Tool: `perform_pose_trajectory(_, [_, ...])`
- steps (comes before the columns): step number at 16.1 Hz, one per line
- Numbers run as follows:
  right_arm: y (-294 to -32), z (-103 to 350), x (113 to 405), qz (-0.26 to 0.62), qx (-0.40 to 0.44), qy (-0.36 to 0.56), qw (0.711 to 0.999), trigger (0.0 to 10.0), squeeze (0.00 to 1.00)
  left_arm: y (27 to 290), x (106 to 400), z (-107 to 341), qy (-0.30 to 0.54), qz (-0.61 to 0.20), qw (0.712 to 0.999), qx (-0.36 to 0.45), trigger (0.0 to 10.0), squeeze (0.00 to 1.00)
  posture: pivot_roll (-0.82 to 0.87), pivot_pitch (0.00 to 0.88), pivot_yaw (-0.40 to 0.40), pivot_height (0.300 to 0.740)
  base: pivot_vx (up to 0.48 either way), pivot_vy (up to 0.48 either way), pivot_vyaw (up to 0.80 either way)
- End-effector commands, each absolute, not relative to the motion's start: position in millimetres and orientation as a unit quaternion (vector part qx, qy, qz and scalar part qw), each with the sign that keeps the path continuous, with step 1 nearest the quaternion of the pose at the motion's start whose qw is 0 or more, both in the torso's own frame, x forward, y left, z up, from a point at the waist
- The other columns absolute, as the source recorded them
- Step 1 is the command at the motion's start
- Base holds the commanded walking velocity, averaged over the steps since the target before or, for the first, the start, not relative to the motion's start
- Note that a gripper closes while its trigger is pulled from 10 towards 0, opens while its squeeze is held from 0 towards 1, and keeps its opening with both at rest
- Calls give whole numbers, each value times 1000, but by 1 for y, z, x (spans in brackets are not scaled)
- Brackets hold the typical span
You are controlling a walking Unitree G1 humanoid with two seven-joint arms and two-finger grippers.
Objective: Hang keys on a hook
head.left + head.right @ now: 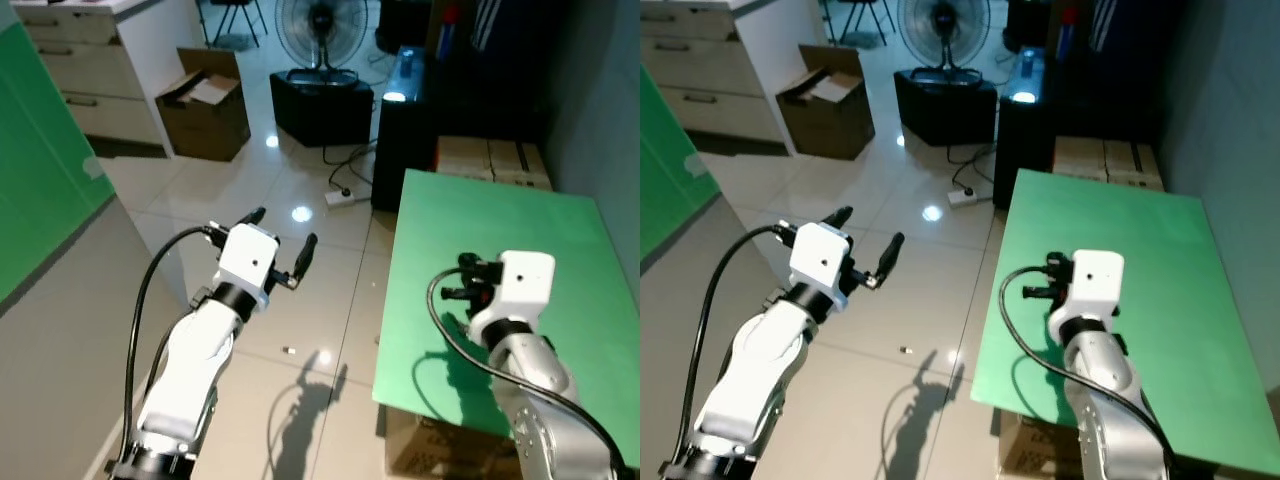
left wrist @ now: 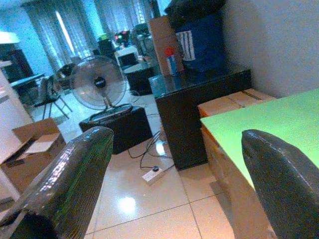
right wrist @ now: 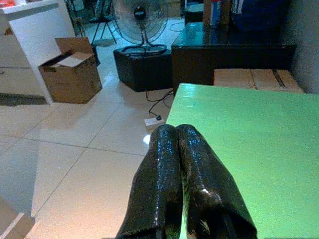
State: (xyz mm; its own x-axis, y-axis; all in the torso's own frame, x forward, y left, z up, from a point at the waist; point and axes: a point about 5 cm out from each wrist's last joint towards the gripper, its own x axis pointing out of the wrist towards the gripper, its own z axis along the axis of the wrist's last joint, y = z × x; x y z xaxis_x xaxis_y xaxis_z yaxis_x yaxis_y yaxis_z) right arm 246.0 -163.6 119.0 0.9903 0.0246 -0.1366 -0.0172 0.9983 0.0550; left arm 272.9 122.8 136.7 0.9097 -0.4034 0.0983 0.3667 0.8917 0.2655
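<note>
Nearest in: left gripper (image 1: 285, 228) held up over the tile floor (image 1: 300, 300), fingers spread wide apart with nothing between them, pointing out toward the far end of the room. Right gripper (image 3: 175, 130) over the near edge of the green table (image 1: 500, 230), fingers pressed tight together, nothing pinched, aimed along the tabletop.

Can't tell where the keys are, so no call on which way they point or how the long axis runs. Just a tiny speck (image 1: 288, 350) on the tile between the arms, too small to tell what it is.

Off to the robot's left, a green panel (image 1: 40, 170) close by. Further out on the floor, a white power strip (image 1: 345, 196) with its cord, just beside a tall black cabinet (image 1: 405, 140) at the far end of the table. Tan boxes (image 1: 490, 160) right behind the table. Further back, an open cardboard box (image 1: 205, 115) next to white drawers (image 1: 90, 60), and a standing fan (image 1: 322, 30) on top of a black box (image 1: 320, 105).
</note>
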Motion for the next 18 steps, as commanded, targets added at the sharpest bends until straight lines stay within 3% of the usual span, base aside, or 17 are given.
perform_pose_trajectory(1, [-158,119,248,23,25,70,997,10000,0,125,273,136,-75,-197,969,127,10000,0,-11,0,48,740,0,-259,0])
perform_pose_trajectory(4, [-157,118,248,21,35,75,996,10000,0,123,272,136,-76,-198,969,128,10000,0,-13,0,47,740,0,-281,0])
perform_pose_trajectory(9, [-157,117,245,22,40,78,996,10000,0,125,275,135,-66,-190,973,115,10000,0,-13,0,44,740,0,-318,-800])
perform_pose_trajectory(18, [-157,116,244,18,44,81,996,10000,0,129,279,134,-60,-186,975,107,10000,0,-18,0,54,740,0,460,-800])
